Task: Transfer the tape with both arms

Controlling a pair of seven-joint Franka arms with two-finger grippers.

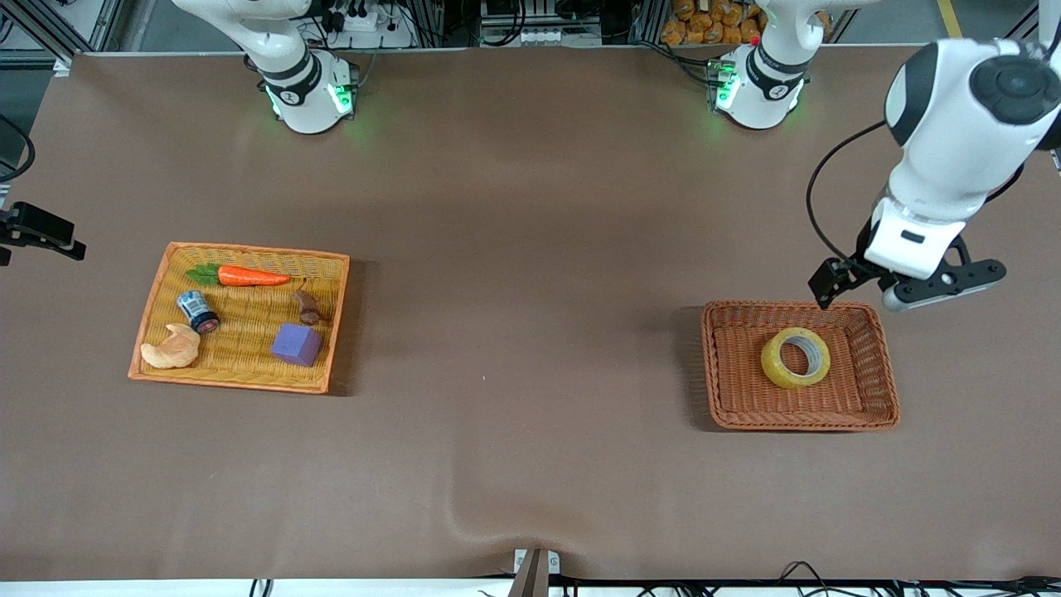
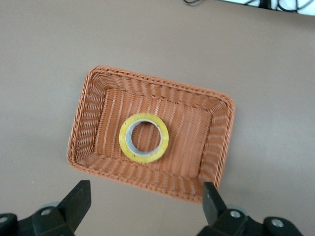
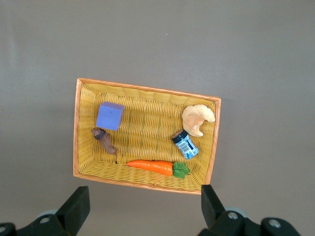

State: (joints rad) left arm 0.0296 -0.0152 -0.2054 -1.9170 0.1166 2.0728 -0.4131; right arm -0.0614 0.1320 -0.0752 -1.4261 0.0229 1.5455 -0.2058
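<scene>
A: Largest items?
B: Brown table [image 1: 514,249], entire surface. Left arm [image 1: 953,141], white, raised at own end of table. Right arm [image 1: 290,75], base, lower links and part of gripper only in front view.

A: Containers?
B: Yellow tray [image 1: 249,381], toward right arm's end. Brown wicker basket [image 1: 721,365], toward left arm's end, well apart from tray.

A: Grippers?
B: Left gripper [image 2: 145,204], over table just beside basket's rim nearest the bases, fingers [image 2: 78,199] spread wide, nothing between them. Right gripper [image 3: 142,206], seen in own wrist view and at edge of front view, over table just beside yellow tray's carrot edge, fingers [image 3: 76,206] likewise wide apart, empty.

A: Task item?
B: Tape [image 1: 796,357], yellowish ring with grey-white core, flat on basket floor near centre. Below left gripper, clear of both fingers, untouched.

A: Tray contents, descending?
B: Carrot [image 1: 249,276], along edge nearest the bases. Croissant [image 1: 171,348], corner nearest front camera. Purple cube [image 1: 297,344]. Blue-labelled jar [image 1: 198,311], on its side, touching croissant. Small brown piece [image 1: 308,308], just beside cube.
</scene>
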